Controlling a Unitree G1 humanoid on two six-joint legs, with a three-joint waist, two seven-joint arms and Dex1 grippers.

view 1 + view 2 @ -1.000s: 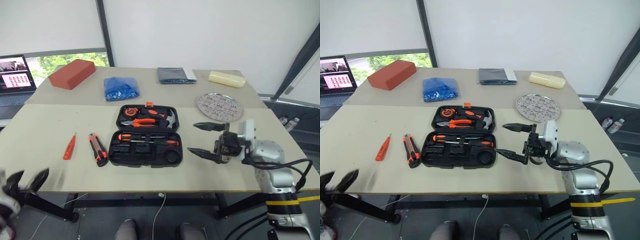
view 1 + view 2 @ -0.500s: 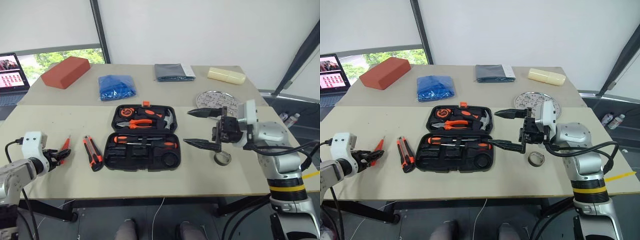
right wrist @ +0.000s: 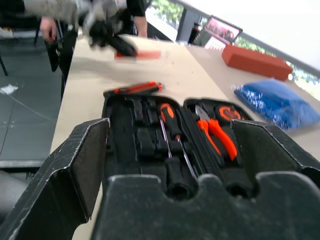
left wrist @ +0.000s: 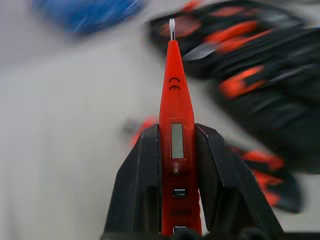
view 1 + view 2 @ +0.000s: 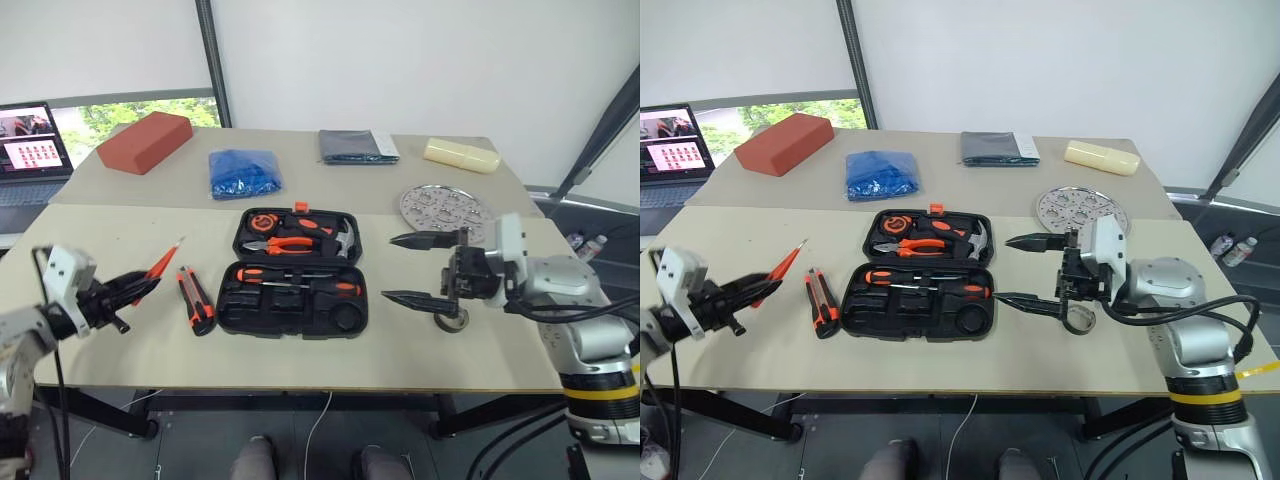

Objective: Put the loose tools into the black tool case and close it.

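The left pincer (image 4: 177,165) is clamped on the tester (image 4: 176,125), gripping its butt end with the tip sticking far out — lifted clear of the surface (image 5: 300,345), well left of the case (image 5: 295,270). The case lies open, screwdrivers (image 5: 300,283) and pliers (image 5: 285,243) already seated in it. The right pincer (image 5: 420,268) hangs wide open and empty just right of the case, over the tape roll (image 5: 450,322).

With so little of the tester held, it could swivel or slip on the way. The knife (image 5: 196,298) lies just left of the case, directly between it and the tester, so a low carry could knock it. Behind the case sit a blue bag (image 5: 245,172), red block (image 5: 145,142), grey cloth (image 5: 357,147) and metal plate (image 5: 443,205) — none in the way.
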